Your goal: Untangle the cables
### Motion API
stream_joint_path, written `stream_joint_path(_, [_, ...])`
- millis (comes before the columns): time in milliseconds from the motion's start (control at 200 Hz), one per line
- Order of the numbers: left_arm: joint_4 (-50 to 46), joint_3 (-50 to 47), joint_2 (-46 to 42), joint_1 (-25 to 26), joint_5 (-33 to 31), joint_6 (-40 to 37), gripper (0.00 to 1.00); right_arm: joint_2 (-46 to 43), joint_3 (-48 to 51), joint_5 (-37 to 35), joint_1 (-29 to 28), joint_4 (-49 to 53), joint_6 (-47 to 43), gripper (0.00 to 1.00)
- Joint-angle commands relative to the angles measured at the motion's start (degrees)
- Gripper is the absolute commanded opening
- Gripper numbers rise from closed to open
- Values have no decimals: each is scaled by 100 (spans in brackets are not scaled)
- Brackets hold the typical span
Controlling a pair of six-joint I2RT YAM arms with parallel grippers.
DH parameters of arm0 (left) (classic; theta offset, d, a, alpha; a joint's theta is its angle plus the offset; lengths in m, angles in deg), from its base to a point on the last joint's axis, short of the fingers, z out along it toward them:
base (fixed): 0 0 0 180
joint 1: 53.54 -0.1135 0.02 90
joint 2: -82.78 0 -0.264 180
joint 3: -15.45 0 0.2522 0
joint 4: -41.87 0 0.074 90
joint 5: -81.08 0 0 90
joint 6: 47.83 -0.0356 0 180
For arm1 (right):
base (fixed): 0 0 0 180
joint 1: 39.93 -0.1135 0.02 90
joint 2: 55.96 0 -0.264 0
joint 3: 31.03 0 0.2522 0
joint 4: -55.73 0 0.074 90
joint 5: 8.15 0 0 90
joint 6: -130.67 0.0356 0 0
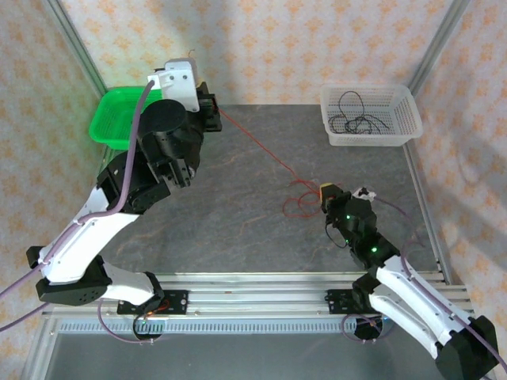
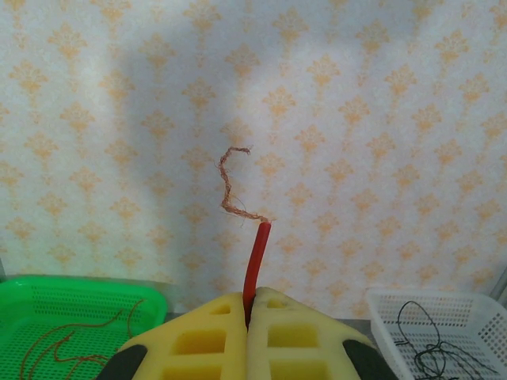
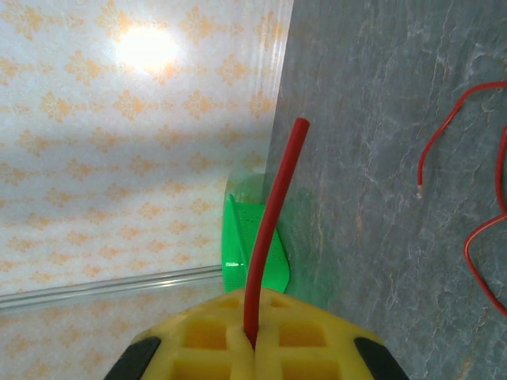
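I am separating one red cable (image 1: 261, 148), pinched by left end effector (image 2: 248, 313) and right end effector (image 3: 253, 336); next, the arms should draw apart to straighten it.

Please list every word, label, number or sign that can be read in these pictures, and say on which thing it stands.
There is no readable text.
The wallpaper bears only a repeated ornament.
The green tray and the white basket show no label or number.
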Motion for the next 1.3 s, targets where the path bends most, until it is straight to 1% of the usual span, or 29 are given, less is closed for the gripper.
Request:
stream_joint_path(0, [265, 95, 4, -15, -514, -283, 0, -36, 186, -390, 78, 569, -226, 0])
stream_joint_path(235, [349, 292, 177, -22, -599, -481, 0, 28, 302, -485, 87, 559, -396, 0])
stream_joint_path(260, [360, 321, 204, -23, -612, -511, 0, 28, 302, -495, 87, 559, -436, 3])
stream_joint_path(315, [392, 389, 283, -17, -657, -584, 0, 19, 294, -502, 87, 553, -556, 12])
stream_joint_path(405, [483, 509, 429, -17, -886, -718, 0, 19, 240, -496, 87, 559, -840, 33])
stream_joint_path(501, [562, 744, 667, -37, -1135, -908, 0, -7, 133, -463, 87, 620, -1235, 58])
stream_joint_path(621, [656, 1013, 977, -114, -1159, -1108, 0, -17, -7, -367, 87, 708, -1774, 89])
stream_joint_path(661, [635, 1144, 1104, -175, -1121, -1137, 0, -16, -46, -325, 87, 755, -1936, 97])
stream_joint_path(686, [600, 1236, 1182, -233, -1084, -1138, 0, -14, -69, -297, 87, 771, -2033, 100])
stream_joint_path(796, [299, 1748, 1578, -551, -750, -1017, 0, 1, -93, -117, 87, 774, -2343, 100])
stream_joint_path(886, [23, 2270, 1943, -878, -352, -888, 0, 57, -102, -2, 87, 739, -2515, 100])
stream_joint_path(981, [43, 2643, 2240, -1236, -37, -921, 0, 165, -115, 130, 88, 698, -2666, 100])
stream_joint_path(1186, [678, 2729, 2491, -1917, 627, -1105, 0, 361, -104, 280, 87, 662, -2861, 100])
stream_joint_path(1236, [951, 2634, 2480, -2048, 828, -1198, 0, 362, -102, 274, 85, 682, -2889, 100])
stream_joint_path(1296, [1419, 2394, 2413, -2168, 919, -1343, 0, 357, -104, 239, 87, 721, -2931, 100])
